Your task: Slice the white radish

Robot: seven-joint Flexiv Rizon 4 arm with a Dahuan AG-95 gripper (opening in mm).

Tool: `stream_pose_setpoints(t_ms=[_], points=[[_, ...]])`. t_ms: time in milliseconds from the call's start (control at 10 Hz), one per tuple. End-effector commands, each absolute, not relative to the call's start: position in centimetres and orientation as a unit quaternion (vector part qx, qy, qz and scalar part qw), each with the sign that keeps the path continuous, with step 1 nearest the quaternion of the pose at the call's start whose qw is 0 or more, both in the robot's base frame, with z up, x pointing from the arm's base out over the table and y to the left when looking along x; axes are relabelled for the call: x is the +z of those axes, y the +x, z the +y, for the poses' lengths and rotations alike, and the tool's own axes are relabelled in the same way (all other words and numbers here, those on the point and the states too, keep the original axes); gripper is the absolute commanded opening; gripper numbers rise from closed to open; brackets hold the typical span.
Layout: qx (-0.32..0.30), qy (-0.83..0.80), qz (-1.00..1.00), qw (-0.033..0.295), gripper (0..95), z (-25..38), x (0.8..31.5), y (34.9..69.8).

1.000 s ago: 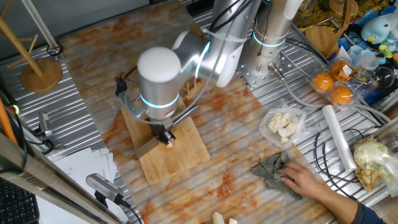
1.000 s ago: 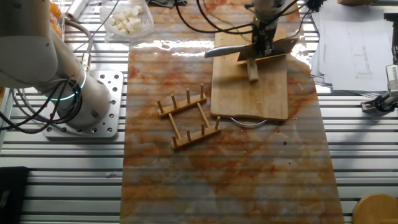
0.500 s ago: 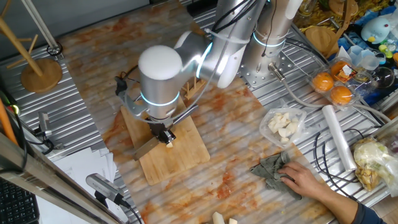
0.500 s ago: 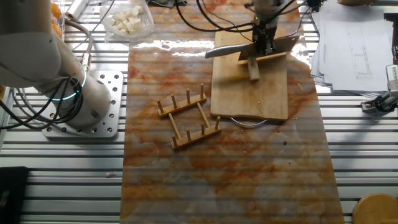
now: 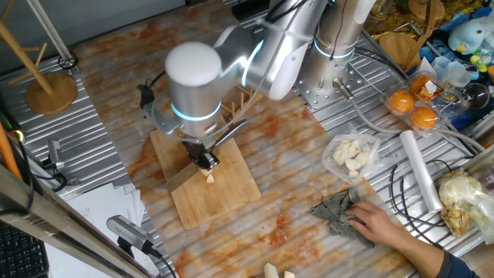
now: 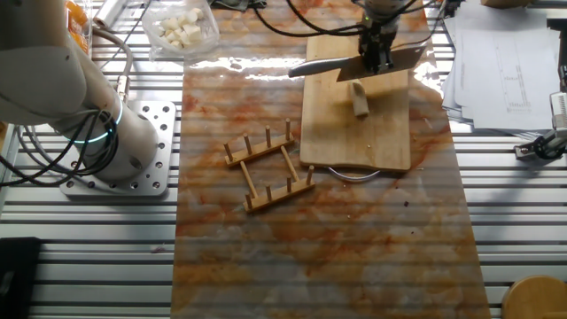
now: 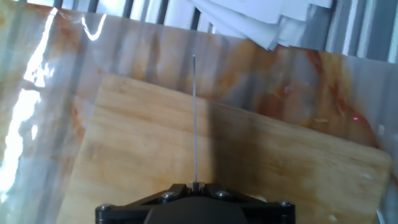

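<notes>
One fixed view: the gripper (image 5: 204,157) is clamping a knife (image 6: 354,64) and holding it above the board (image 6: 359,133), while the radish (image 6: 359,97) is lying on the board just beside the blade, apart from it.

Cutting board (image 6: 359,124) front half bare, open to approach; wooden rack (image 6: 268,166) just beside its left edge blocks passage; counter (image 6: 354,248) beyond open.
</notes>
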State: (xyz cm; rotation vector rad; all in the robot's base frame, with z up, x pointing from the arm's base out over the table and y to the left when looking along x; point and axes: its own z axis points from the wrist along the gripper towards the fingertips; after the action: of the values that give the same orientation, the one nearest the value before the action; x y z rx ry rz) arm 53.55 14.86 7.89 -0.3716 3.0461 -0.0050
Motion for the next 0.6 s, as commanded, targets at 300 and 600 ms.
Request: stream_pose_setpoints(t_ms=[300, 600], points=[[0.006, -0.120, 0.992, 0.031, 0.0, 15.19, 7.46, 54.08], [0.006, -0.121, 0.992, 0.031, 0.0, 15.19, 7.46, 54.08]])
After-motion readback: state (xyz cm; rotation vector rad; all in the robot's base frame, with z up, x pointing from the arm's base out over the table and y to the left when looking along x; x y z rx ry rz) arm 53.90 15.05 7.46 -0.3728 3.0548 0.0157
